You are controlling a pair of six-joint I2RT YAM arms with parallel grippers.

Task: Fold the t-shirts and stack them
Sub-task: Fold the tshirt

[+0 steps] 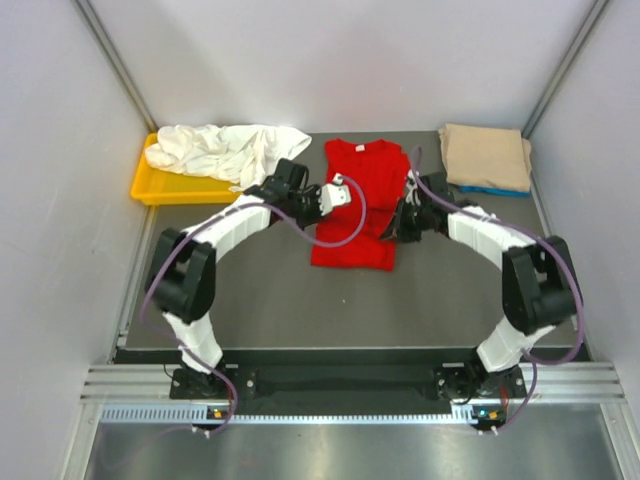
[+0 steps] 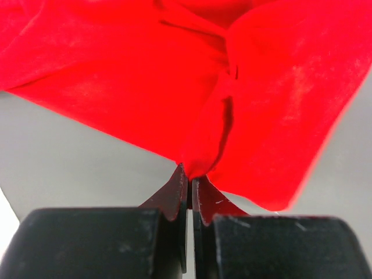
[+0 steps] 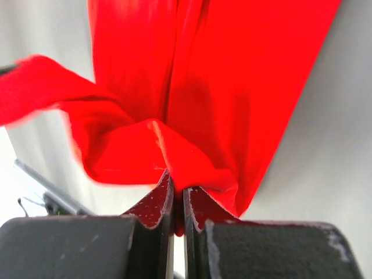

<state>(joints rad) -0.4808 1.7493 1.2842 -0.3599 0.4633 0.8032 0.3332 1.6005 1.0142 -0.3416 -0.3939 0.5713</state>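
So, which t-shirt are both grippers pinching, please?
The red t-shirt, mid-table; the white one lies crumpled on the yellow tray, the tan one folded far right.

Open table (image 1: 300,310) lies nearer than the red tee (image 1: 360,170), flanked by left arm (image 1: 230,225) and right arm (image 1: 480,230). Far-left corner: tray (image 1: 150,189) heaped with white tee (image 1: 225,150). Far-right: tan stack (image 1: 487,155). Walls (image 1: 60,250) hem both sides.

No text, brand or number was legible. The small white neck label (image 1: 361,147) on the bright red cloth t-shirt (image 1: 355,215), beyond the jaws, could not be read.
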